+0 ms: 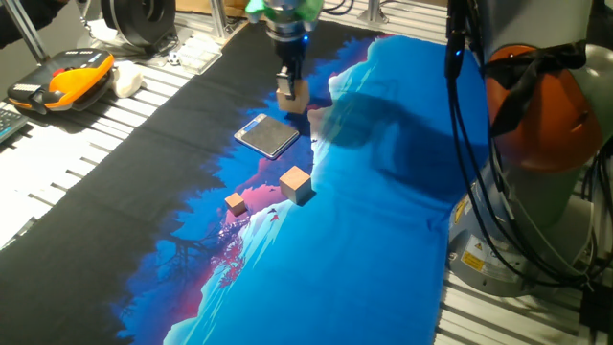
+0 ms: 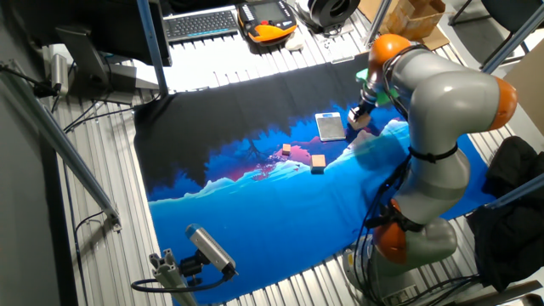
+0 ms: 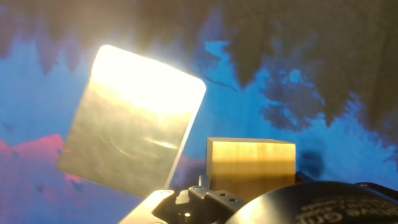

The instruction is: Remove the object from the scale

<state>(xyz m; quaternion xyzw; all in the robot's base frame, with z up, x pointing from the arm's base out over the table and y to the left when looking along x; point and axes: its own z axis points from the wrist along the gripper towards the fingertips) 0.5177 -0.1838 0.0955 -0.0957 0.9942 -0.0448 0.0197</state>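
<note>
the gripper (image 1: 290,84) is closed on the object (image 1: 293,96), a light-tan wooden cube that sits between its fingers, lifted clear of the cloth. in the hand view the cube (image 3: 251,160) shows directly below the camera, beside the scale (image 3: 134,121) and not over it. the scale (image 1: 267,135) lies bare and shiny on the dark part of the mat (image 1: 383,220), near the gripper on its front side. judging from this, the removal itself looks done: the cube is off the plate. what seems left is to set it down and let go. two other cubes, another wooden cube (image 1: 296,182) and a small orange-tan cube (image 1: 236,202), rest further off on the blue area.
</note>
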